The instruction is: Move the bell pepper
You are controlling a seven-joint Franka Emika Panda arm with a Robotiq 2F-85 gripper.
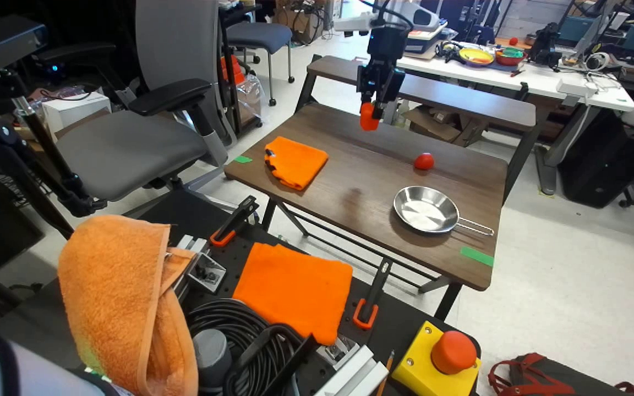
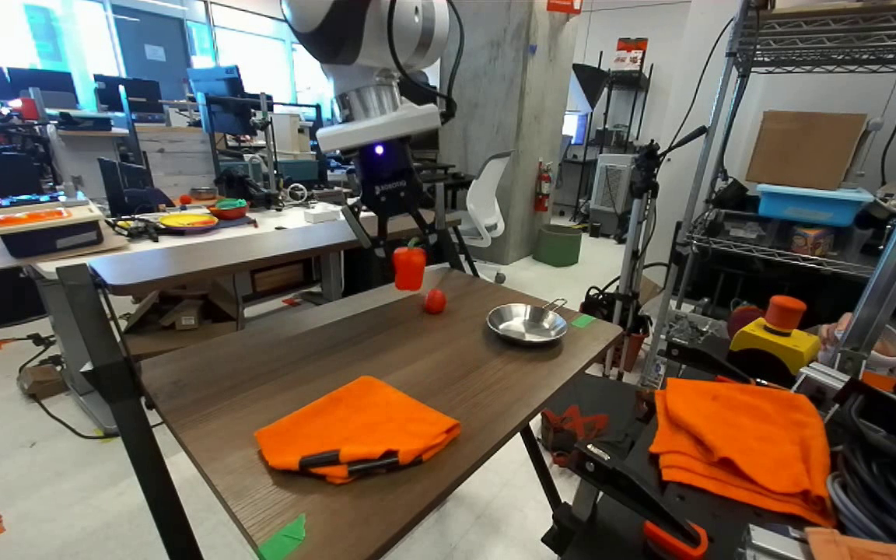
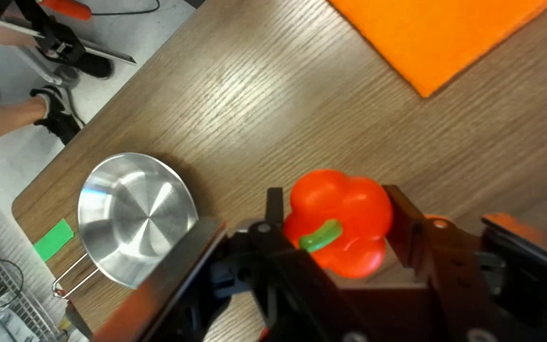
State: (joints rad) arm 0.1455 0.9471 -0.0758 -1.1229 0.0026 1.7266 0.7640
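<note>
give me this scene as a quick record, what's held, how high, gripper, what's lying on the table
held item: bell pepper, green stem upward
gripper: closed on the bell pepper
height: in the air, above the table
on the table: metal pan, round red object, folded orange cloth, green tape near two corners
status: bell pepper not yet set down
</note>
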